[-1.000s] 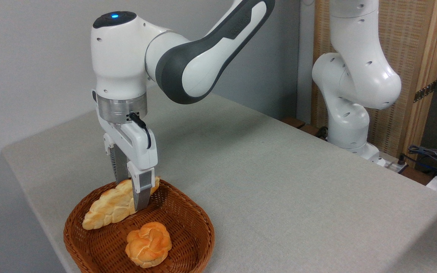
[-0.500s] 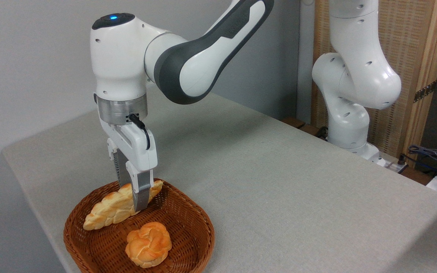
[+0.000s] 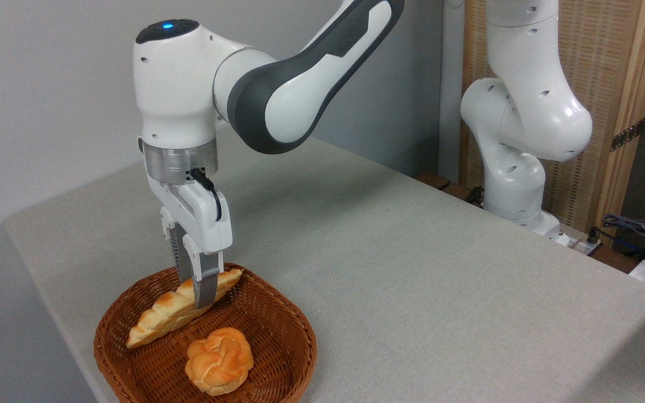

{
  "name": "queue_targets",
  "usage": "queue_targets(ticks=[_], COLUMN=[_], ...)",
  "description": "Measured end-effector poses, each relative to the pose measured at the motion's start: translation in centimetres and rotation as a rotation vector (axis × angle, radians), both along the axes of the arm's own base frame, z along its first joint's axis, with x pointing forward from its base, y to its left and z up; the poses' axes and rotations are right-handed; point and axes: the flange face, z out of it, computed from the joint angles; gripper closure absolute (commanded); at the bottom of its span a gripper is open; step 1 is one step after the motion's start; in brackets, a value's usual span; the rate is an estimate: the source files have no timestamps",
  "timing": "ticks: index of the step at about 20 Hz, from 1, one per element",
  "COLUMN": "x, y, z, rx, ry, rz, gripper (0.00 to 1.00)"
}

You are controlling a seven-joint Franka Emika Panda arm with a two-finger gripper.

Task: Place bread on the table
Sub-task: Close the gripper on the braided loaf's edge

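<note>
One view only: your pincer (image 3: pixel 196 291) is clamped on the bread (image 3: pixel 180 307) near its upper end; loaf tilted, low tip down inside the basket (image 3: pixel 277 336), beside the bun (image 3: pixel 219 360). Grab done; carry-out and drop on the tabletop (image 3: pixel 412 268) remain. Far finger mostly hidden; basket's lower rim cut off.

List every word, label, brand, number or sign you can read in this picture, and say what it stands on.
None can be read.
Faint embossed lettering on the dark grey panel of the white robot arm's upper link: too blurred to read.
The long pale golden braided loaf, brown woven wicker basket, small round orange knotted bun and grey-beige cloth-covered table carry no text.
</note>
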Motion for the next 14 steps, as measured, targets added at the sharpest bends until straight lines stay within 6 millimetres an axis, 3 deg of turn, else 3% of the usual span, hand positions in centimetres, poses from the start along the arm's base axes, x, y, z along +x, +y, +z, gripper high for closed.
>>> queue_targets(ticks=[3,6,14], x=[0.00,0.01,0.02], y=[0.00,0.00,-0.01], z=[0.00,0.02,0.06], rx=[0.000,0.000,0.000], ry=[0.000,0.000,-0.001], rz=[0.000,0.000,0.000], gripper=[0.53,0.64,0.65])
